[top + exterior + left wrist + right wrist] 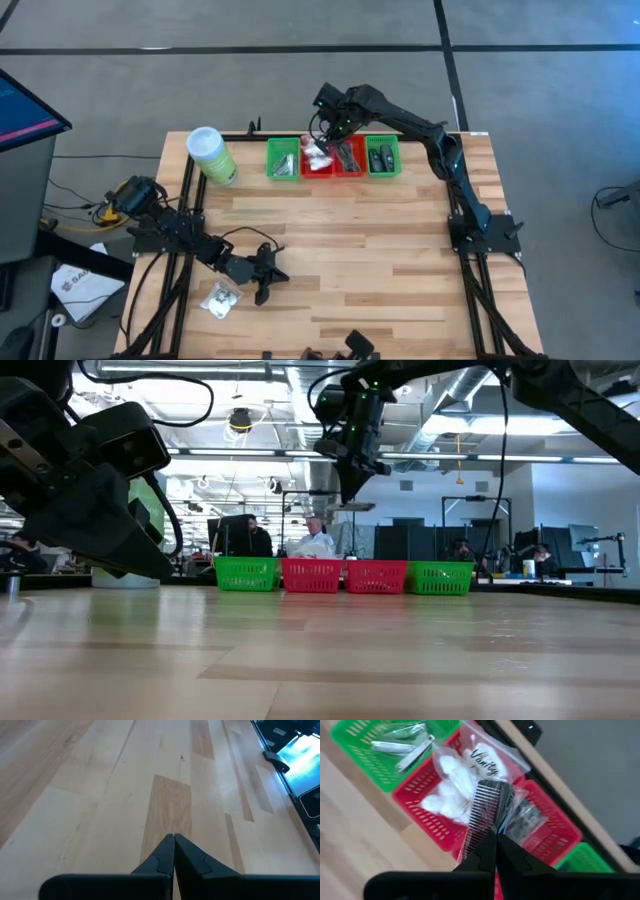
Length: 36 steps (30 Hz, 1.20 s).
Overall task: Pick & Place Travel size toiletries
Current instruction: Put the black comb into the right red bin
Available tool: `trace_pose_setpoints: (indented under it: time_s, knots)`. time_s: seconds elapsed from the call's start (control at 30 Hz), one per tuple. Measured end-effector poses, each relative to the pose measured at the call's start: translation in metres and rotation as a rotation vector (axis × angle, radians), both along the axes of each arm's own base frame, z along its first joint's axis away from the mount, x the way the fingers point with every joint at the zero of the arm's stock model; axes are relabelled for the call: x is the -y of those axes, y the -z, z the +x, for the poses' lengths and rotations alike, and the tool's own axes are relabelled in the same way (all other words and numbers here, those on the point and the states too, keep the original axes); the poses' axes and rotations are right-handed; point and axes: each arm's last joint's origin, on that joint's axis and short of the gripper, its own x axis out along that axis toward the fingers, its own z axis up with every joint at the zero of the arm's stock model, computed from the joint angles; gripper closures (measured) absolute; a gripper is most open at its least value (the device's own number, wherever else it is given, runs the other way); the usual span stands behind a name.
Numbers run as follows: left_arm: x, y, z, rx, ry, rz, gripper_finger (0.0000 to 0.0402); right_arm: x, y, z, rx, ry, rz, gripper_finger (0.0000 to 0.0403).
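A light wooden plank worktop (350, 250) is sitting on a grey floor, and along its far edge four small trays are standing in a row: a green tray (283, 160) holding silver nail clippers (400, 745), a red tray (318, 163) holding white puffy packets (452, 785), a second red tray (348, 160) and another green tray (383, 158) with dark oblong pieces in it. A light-green canister (212, 155) with a white lid is standing near the far left corner. The right gripper (495, 837) is hanging above the two red trays, its fingers clamped together on a black comb in a clear wrapper (487, 810), which is hovering over the trays. The left gripper (173, 840) is resting low near the near left part of the worktop, its fingers pressed together on nothing, with a small clear packet (220, 298) lying just beside it toward the left edge. Beyond the trays the low view is showing an open workshop with ceiling ducts, monitors and people sitting at desks (318, 540).
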Motion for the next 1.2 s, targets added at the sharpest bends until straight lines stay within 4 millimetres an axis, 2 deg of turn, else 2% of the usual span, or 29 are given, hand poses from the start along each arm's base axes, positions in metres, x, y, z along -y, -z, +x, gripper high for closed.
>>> trace_pose_setpoints:
  time_s: [0.1,0.27,0.37,0.63,0.83,1.03,1.2]
  knots:
    - [0.000,0.000,0.000,0.001,0.001,0.004,0.0401,0.001,0.007,0.001,0.003,0.007,0.024,0.0403]
    - [-0.004,0.000,0.002,0.001,-0.014,0.004,0.0401,-0.007,0.041,0.003,-0.091,0.007,0.082,0.0403]
    - [-0.004,0.000,0.002,0.001,-0.015,0.004,0.0401,-0.004,0.059,0.004,-0.093,0.007,0.082,0.0403]
    - [-0.004,0.000,0.002,0.001,-0.013,0.003,0.0401,0.019,0.059,-0.012,-0.104,0.075,0.094,0.0403]
    - [-0.004,0.000,0.002,0.001,-0.013,0.003,0.0401,0.031,0.058,-0.015,-0.068,0.094,0.080,0.0403]
    - [-0.004,0.000,0.002,0.001,-0.013,0.003,0.0401,0.039,0.077,-0.025,-0.099,0.140,0.132,0.0403]
    - [-0.004,0.000,0.002,0.001,-0.013,0.003,0.0401,0.045,0.082,-0.028,-0.098,0.145,0.124,0.0403]
